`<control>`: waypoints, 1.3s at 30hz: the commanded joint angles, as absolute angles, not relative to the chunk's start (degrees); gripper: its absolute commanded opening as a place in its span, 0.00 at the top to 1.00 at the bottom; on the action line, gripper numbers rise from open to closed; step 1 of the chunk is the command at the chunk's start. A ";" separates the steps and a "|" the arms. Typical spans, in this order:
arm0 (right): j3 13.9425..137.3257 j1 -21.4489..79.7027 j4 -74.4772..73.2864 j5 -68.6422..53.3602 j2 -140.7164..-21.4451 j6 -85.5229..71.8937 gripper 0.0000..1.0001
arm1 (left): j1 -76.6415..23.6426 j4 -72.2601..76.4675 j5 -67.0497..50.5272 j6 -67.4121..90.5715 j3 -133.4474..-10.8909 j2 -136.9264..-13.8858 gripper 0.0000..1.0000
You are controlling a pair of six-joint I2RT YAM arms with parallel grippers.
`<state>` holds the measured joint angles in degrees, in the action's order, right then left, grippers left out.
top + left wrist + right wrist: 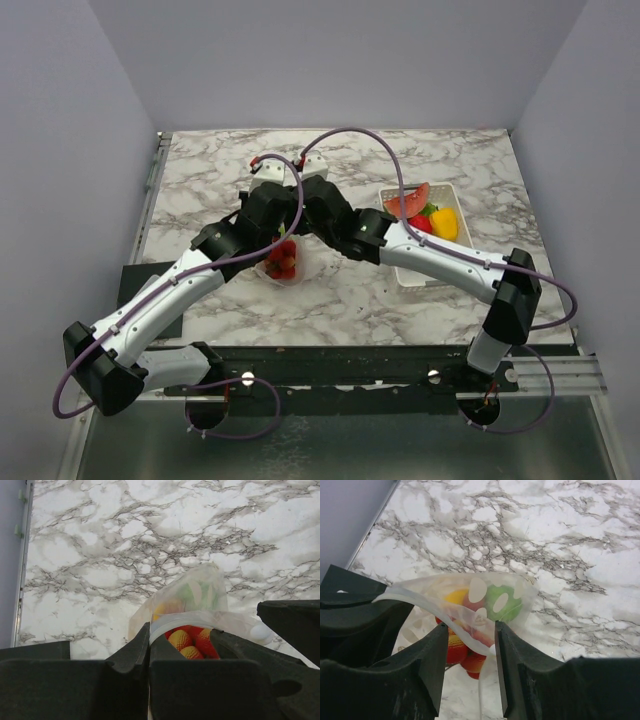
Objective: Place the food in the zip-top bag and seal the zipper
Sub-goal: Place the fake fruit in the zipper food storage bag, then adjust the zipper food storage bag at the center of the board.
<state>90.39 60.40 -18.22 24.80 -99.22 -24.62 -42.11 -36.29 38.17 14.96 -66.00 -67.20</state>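
The clear dotted zip-top bag (284, 262) hangs between my two grippers at the table's middle. Red berries (192, 641), a yellow piece and a green lime (503, 602) show inside it. My left gripper (149, 631) is shut on the whitish zipper strip (167, 621) at one end of the mouth. My right gripper (471, 631) is open, its fingers either side of the strip (465, 631) near the other end. A red watermelon slice (408, 201), a yellow bell pepper and a red piece (421, 223) lie in the white basket.
The white rectangular basket (412, 270) stands to the right of the bag, under my right forearm. The marble table (420, 150) has grey walls behind and at both sides. A metal rail (21, 570) runs along its left edge.
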 commanded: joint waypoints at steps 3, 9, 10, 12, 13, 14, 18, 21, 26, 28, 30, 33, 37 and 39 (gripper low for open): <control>85.91 61.79 -19.66 24.25 -96.63 -25.28 0.53 | -42.53 -34.10 37.72 14.82 -66.28 -66.93 1.00; 81.69 61.79 -20.56 22.08 -91.72 -26.69 0.49 | -42.21 -34.10 37.71 14.85 -66.24 -67.19 1.00; 80.80 61.79 -20.42 21.92 -90.76 -27.10 0.48 | -42.12 -34.10 37.69 14.86 -66.27 -67.22 1.00; 78.73 61.79 -19.95 21.65 -88.62 -27.76 0.47 | -42.11 -34.10 37.63 14.86 -66.34 -67.24 1.00; 77.92 61.83 -19.82 21.68 -87.73 -28.13 0.46 | -42.16 -34.10 37.56 14.90 -66.28 -67.24 1.00; 77.26 61.79 -19.99 21.77 -86.97 -28.47 0.46 | -42.16 -34.12 37.57 14.86 -66.28 -67.24 1.00; 74.51 61.81 -20.06 20.29 -84.90 -30.46 0.44 | -42.09 -34.06 37.55 14.88 -66.27 -67.27 1.00; 72.77 61.81 -19.33 17.43 -84.60 -32.46 0.44 | -41.96 -34.06 37.52 14.83 -66.27 -67.40 1.00; 70.68 61.79 -17.50 14.62 -85.83 -35.47 0.44 | -41.86 -34.01 37.49 14.88 -66.27 -67.28 1.00; 70.51 61.79 -17.57 14.29 -86.63 -36.35 0.44 | -41.86 -34.01 37.46 14.87 -66.27 -67.32 1.00; 70.13 61.79 -17.68 14.12 -87.12 -37.13 0.45 | -41.87 -34.01 37.48 14.86 -66.27 -67.31 1.00; 69.18 61.79 -17.07 12.59 -87.64 -38.04 0.48 | -41.91 -34.01 37.45 14.83 -66.27 -67.32 1.00; 68.41 61.79 -16.86 10.94 -88.67 -39.27 0.49 | -41.87 -34.01 37.49 14.79 -66.27 -67.31 1.00; 68.17 61.79 -16.87 10.58 -89.26 -39.82 0.50 | -41.76 -34.01 37.46 14.77 -66.27 -67.32 1.00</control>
